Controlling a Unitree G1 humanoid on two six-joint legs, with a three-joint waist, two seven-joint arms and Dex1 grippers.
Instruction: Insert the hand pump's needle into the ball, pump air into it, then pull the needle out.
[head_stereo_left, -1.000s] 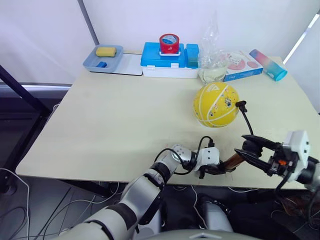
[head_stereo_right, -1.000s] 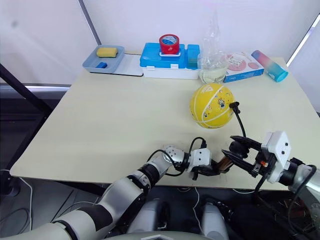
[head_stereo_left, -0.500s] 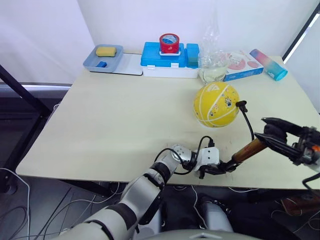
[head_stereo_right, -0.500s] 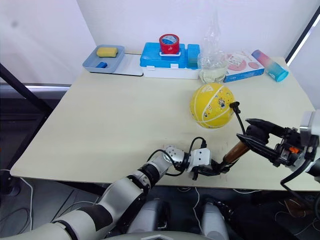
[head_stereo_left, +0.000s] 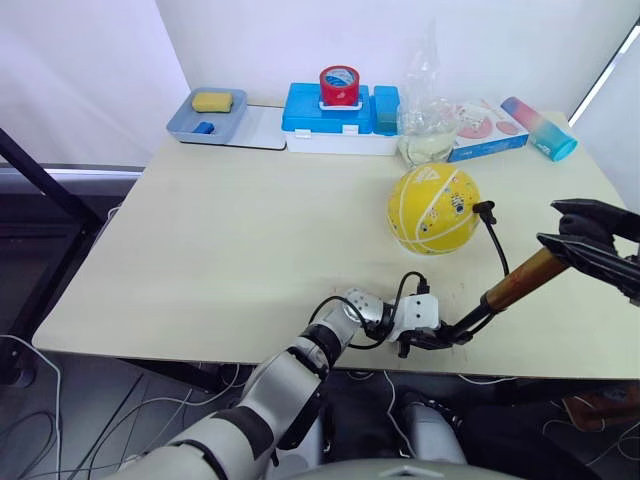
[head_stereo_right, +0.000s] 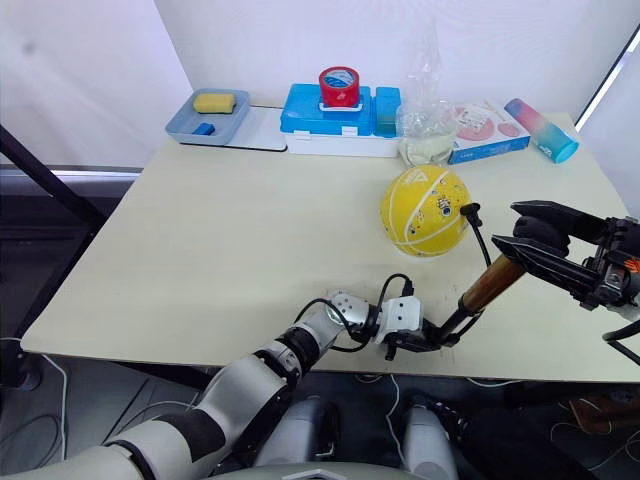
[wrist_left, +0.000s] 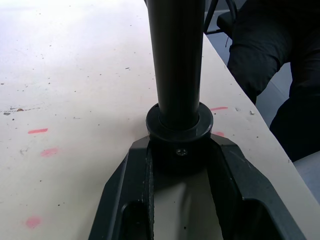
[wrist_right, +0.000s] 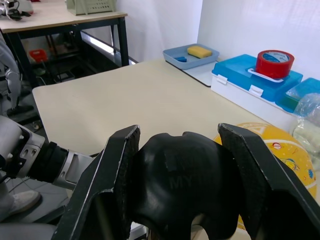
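- Far left at the back of the table (head_stereo_left: 200, 250): a grey tray (head_stereo_left: 205, 118) with a yellow sponge, then a blue box (head_stereo_left: 338, 120) with a red tape roll on top.
- Near the front edge, left gripper (head_stereo_left: 432, 336) clenched on the black base cap of the pump (head_stereo_right: 487, 285), pinning that end low by the table; in the left wrist view the fingers (wrist_left: 131, 185) flank the cap's collar.
- Pump slanting up and to the right, gold barrel raised off the table.
- Behind it, the ball (head_stereo_left: 432, 209) resting on the table, near the centre-right.
- Needle (head_stereo_left: 484, 209) seated at the ball's right side, thin black hose curving down from it to the pump base.
- Right gripper (head_stereo_right: 545, 236) grasping the black T-handle at the pump's upper end; fingers (wrist_right: 116, 175) closed around it in the right wrist view.
- Stage, as a judgement: insertion looks done, pumping under way with the handle drawn out; more strokes and pulling the needle out remain.
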